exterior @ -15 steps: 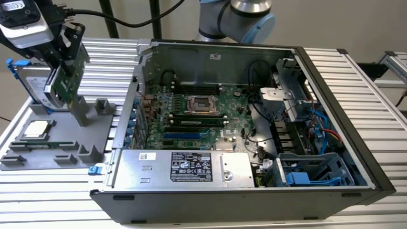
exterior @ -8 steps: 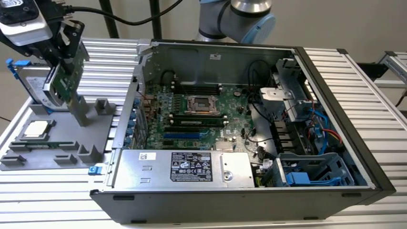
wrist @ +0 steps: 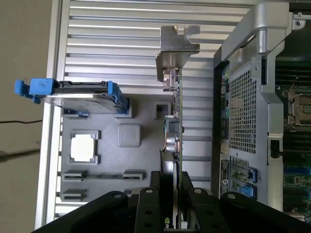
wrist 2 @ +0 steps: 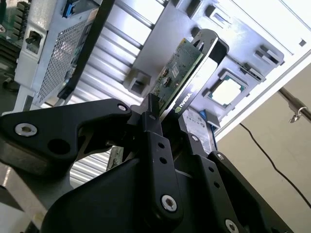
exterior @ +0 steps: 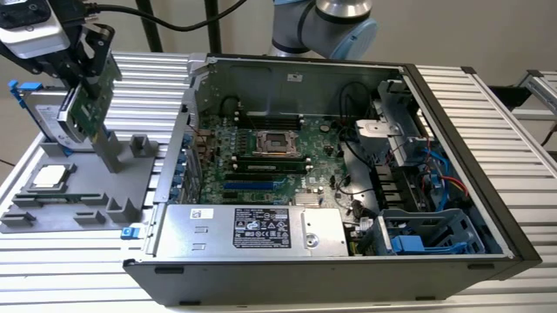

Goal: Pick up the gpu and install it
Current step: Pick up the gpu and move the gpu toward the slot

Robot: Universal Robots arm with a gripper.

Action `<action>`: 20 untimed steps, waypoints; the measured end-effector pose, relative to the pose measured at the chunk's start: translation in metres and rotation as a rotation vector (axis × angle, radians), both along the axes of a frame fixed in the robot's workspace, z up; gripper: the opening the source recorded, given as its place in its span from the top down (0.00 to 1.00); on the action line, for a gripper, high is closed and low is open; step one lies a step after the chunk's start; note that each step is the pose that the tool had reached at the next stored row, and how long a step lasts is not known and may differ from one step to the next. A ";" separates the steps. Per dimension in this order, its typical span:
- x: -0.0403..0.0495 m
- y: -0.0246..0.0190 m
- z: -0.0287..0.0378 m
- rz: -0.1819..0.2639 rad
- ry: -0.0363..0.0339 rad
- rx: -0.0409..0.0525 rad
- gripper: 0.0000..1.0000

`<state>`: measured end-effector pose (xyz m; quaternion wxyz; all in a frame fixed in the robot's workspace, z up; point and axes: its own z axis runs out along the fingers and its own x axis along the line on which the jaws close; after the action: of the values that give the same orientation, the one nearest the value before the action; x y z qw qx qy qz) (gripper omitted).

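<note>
The gpu, a thin green card with a silver bracket at one end, hangs upright above the grey holder tray at the exterior view's left. My gripper is shut on the card's upper edge. In both wrist views the black fingers clamp the gpu edge-on, clear of the tray. The open computer case lies to the exterior view's right, its motherboard exposed with expansion slots near the front.
A silver hard drive in a blue frame stands in the tray just behind the card. A square CPU chip rests in the tray. A power supply fills the case's front. The case wall rises between tray and motherboard.
</note>
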<state>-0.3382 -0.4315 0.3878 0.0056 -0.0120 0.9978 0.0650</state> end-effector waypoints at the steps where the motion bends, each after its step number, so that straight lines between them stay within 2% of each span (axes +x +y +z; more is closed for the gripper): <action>1: 0.0000 0.0000 0.0004 0.000 0.0000 0.0004 1.00; 20: 0.0000 0.0000 0.0081 0.000 0.0000 0.0091 1.00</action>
<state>-0.3382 -0.4315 0.3959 0.0056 -0.0119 0.9975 0.0696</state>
